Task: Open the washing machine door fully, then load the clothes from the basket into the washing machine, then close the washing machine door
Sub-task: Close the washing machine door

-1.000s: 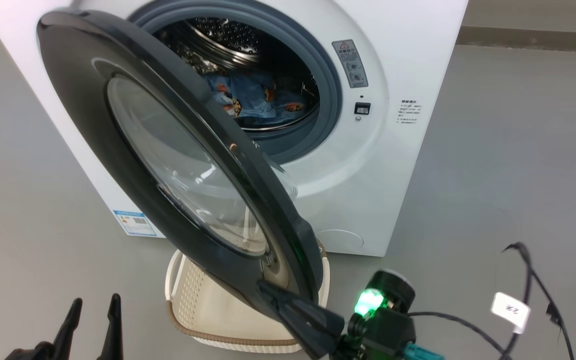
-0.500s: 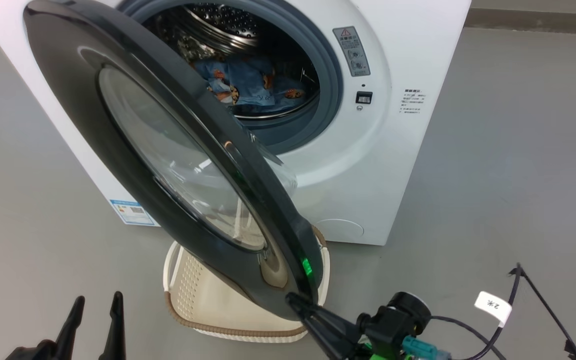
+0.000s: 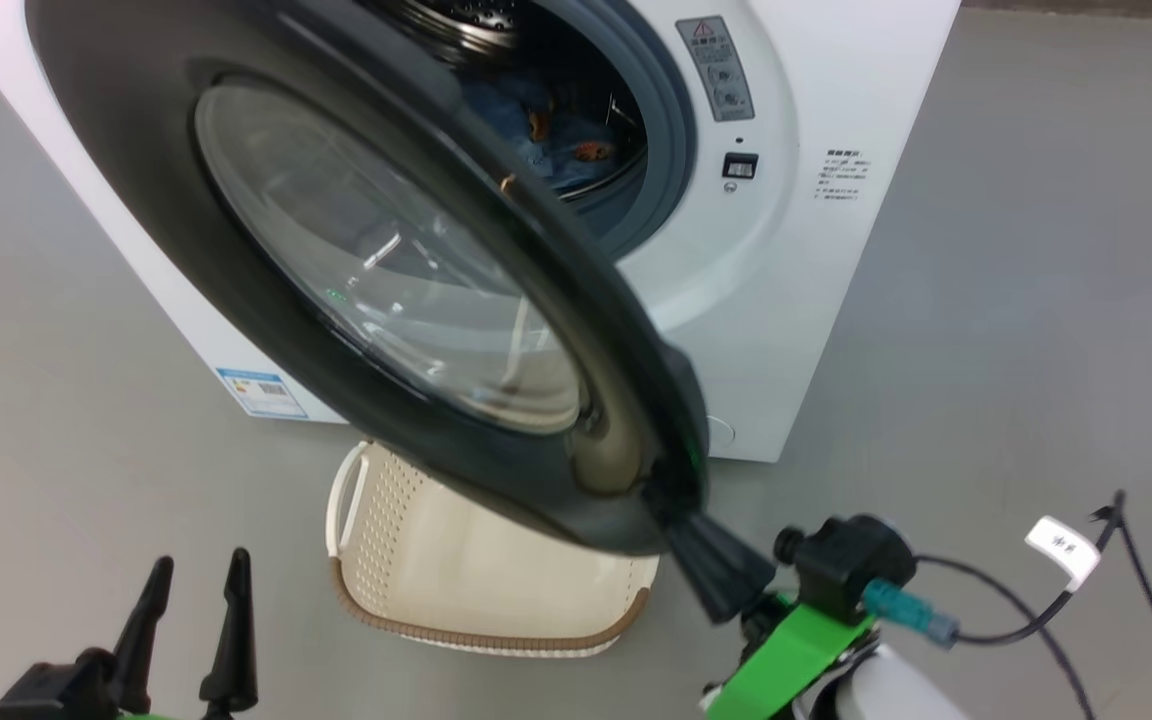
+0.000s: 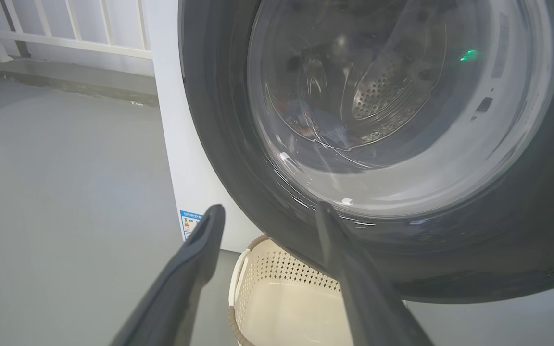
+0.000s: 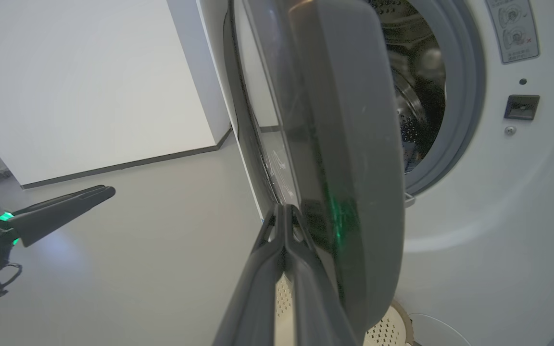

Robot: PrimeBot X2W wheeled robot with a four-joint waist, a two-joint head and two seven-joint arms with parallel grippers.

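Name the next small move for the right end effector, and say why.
Likely push the door toward the washing machine with the right end effector. Its shut fingers rest against the door's outer face near its free edge, the door stands ajar, the clothes lie in the drum, and the visible part of the basket looks empty, so only closing seems left.

Even soft light; door (image 3: 356, 250) motion-blurred, its glass glaring.

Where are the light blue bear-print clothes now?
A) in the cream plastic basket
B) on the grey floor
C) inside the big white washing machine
C: the light blue bear-print clothes lie inside the big white washing machine; the cream perforated basket looks empty.
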